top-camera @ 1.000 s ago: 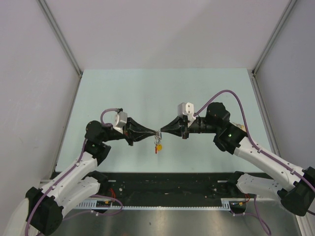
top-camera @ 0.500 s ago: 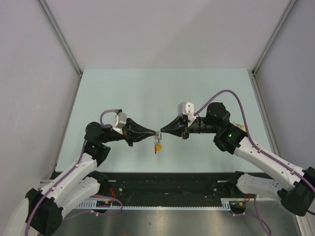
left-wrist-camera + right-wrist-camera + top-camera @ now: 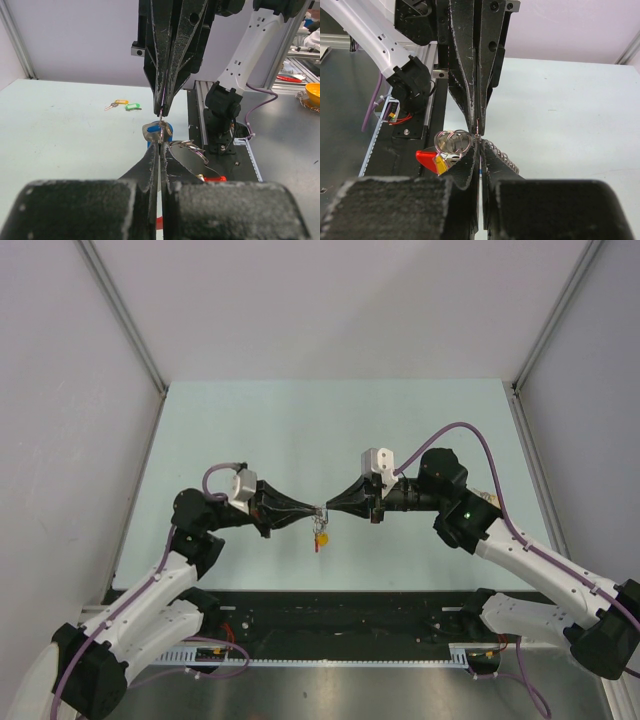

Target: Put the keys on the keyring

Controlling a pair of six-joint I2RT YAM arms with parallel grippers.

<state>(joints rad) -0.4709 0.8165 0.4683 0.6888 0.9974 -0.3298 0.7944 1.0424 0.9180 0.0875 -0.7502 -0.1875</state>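
My left gripper [image 3: 314, 511] and right gripper [image 3: 329, 509] meet tip to tip above the table's middle, both with jaws pressed together. The keyring [image 3: 452, 141], thin silver rings, sits right at the tips. Its red band with a yellow tag [image 3: 320, 537] hangs below; the band also shows in the left wrist view [image 3: 215, 178]. A blue-headed key [image 3: 155, 132] sits between the two sets of tips. The left gripper [image 3: 161, 142] pinches a thin ring edge. The right gripper [image 3: 479, 142] pinches thin metal by the blue key; the exact hold is hard to make out.
A yellow-tagged key [image 3: 120, 102] and a green-tagged key [image 3: 132, 106] lie on the pale green table [image 3: 250, 430] beyond the grippers. A black strip and cable rail [image 3: 340, 625] run along the near edge. Grey walls enclose the table.
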